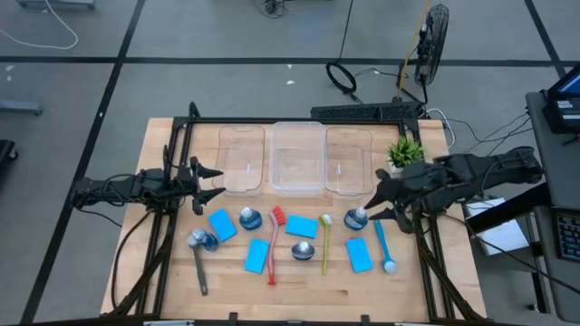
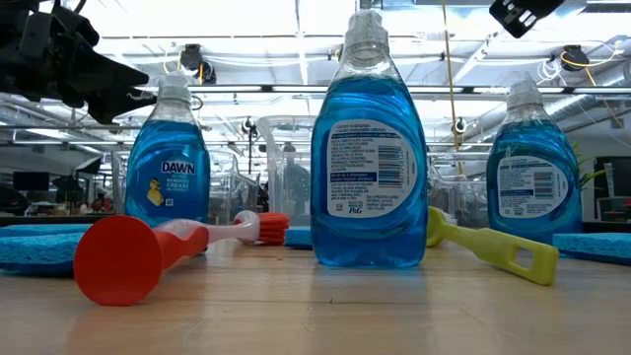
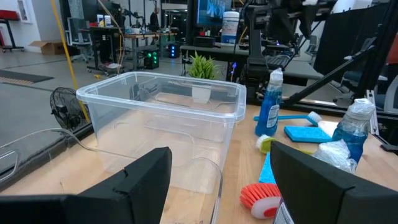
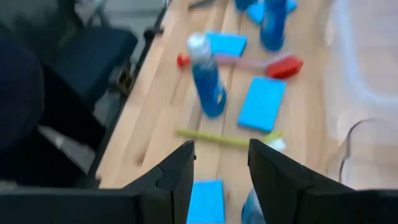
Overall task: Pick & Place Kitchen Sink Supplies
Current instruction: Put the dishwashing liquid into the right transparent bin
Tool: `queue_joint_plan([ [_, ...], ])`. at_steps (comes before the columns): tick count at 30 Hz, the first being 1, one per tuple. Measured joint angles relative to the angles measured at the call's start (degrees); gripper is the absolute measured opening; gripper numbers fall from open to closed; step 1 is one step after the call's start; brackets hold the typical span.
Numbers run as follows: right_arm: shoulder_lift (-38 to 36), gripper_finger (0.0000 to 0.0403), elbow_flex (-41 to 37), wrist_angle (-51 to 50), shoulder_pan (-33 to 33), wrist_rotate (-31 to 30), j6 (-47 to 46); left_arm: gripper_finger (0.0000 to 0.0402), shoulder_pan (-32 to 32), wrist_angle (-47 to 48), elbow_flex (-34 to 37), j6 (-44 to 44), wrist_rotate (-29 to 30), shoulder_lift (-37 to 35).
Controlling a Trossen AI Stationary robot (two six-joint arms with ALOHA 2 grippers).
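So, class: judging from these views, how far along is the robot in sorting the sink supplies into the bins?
Nothing looks done: the three clear bins hold no supplies. In hand: the right tool is open, by the rightmost bottle, holding nothing; the left tool is open, near the left bin. Left: four sponges, such as one, four bottles, and the brushes, such as the red brush, all on the table.

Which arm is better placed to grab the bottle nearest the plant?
Right. The right gripper hangs open just beside that blue bottle, near the plant. The left gripper sits across the table by the far clear bin.
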State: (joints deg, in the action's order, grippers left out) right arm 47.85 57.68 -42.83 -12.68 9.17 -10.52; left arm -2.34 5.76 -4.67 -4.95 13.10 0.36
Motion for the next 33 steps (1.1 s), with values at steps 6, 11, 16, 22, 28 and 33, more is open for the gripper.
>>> queue_joint_plan([
  [6, 2.87, 0.0139, 1.11, -5.52, -2.63, -0.54, -0.85, 0.0271, -0.01, 0.00, 0.00, 0.02, 0.02, 0.00],
  [11, 3.82, 0.0139, 1.11, -7.04, -3.96, -6.92, -0.72, 0.0271, 0.00, 0.00, 0.00, 0.02, 0.02, 0.00],
  [16, 4.78, 0.0146, 1.11, -9.01, -3.92, -9.35, -0.79, 0.0271, 0.01, 0.00, 0.00, 0.02, 0.00, 0.00],
  [22, 7.08, 0.0162, 1.11, -10.97, -3.92, -9.50, -2.34, 0.0271, 0.00, 0.00, 0.00, 0.02, 0.02, 0.00],
  [28, 8.31, 0.0177, 1.11, -11.09, -3.94, -13.14, -2.32, 0.0271, 0.00, 0.01, 0.00, 0.02, 0.02, 0.00],
  [33, 8.28, 0.0189, 1.11, -11.32, -3.92, -15.18, -2.34, 0.0271, -0.01, 0.02, 0.00, 0.02, 0.02, 0.00],
])
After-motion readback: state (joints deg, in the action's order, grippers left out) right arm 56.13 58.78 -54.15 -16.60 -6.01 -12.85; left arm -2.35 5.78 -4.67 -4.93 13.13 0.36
